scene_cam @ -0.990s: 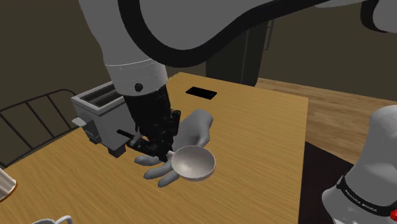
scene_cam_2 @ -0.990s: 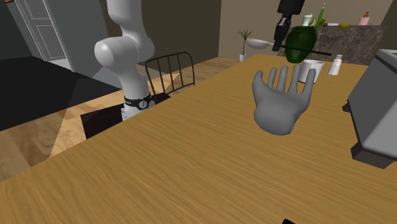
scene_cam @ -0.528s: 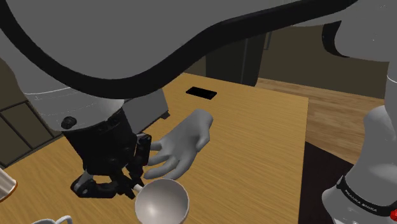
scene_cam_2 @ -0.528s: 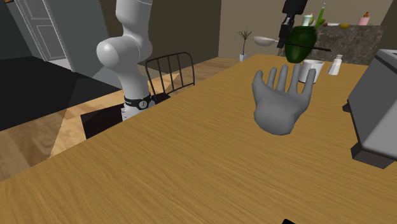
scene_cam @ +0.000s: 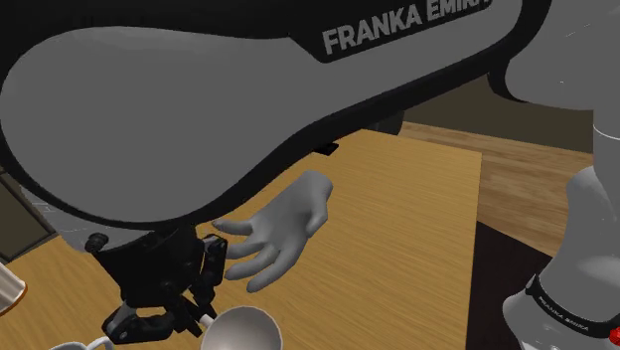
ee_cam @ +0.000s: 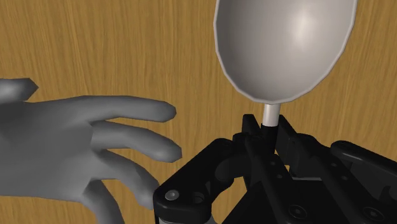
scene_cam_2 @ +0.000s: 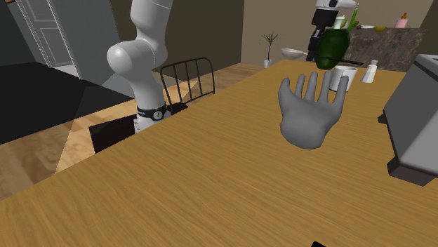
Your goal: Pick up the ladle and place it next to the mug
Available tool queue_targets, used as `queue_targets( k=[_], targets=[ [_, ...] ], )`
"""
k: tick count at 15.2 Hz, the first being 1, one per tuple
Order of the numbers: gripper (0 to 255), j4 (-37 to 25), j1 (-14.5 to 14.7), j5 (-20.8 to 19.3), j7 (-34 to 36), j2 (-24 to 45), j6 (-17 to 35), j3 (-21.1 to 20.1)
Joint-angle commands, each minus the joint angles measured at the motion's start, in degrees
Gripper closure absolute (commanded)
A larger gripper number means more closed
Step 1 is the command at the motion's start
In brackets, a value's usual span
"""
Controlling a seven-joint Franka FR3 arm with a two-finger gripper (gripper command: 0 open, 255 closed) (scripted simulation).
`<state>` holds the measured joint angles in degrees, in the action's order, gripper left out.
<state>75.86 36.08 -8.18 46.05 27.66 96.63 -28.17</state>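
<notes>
The black two-finger pincer (ee_cam: 267, 129) is pinching the thin black handle of a grey metal ladle with a round deep bowl (ee_cam: 286, 44). The fingers press the handle from both sides, close under the bowl. The open side of the bowl faces the wrist camera, and under it is the wooden table (ee_cam: 127, 51).

In the shoulder view the pincer (scene_cam: 184, 316) hangs low at the near edge, and the ladle (scene_cam: 241, 330) comes out of it toward that view's right. Just beyond it lies a grey model of a human hand (scene_cam: 278, 234), flat on the table with the fingers spread toward the pincer.

In the second exterior view the pincer (scene_cam_2: 316, 35) is at the far end of the table (scene_cam_2: 210, 175) and holds the ladle (scene_cam_2: 291, 52) in the air, the bowl pointing to that view's left. Directly right of the pincer is a dark green round object (scene_cam_2: 328, 48), and below it stands the white mug (scene_cam_2: 351, 74), partly behind the fingers of the grey hand (scene_cam_2: 309, 112). A small white shaker (scene_cam_2: 369, 71) stands just right of the mug. A grey boxy toaster (scene_cam_2: 417, 119) stands at the right edge, and a black wire chair (scene_cam_2: 186, 77) is at the left side of the table.
</notes>
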Motion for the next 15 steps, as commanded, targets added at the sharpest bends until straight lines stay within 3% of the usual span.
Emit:
queue_targets(
  k=[1,15],
  targets=[
    [255,1.55,-0.17,-0.01,0.03,-0.07,1.50,0.03],
    [255,10.00,-0.72,-0.92,0.28,1.63,11.39,0.66]
  ],
)
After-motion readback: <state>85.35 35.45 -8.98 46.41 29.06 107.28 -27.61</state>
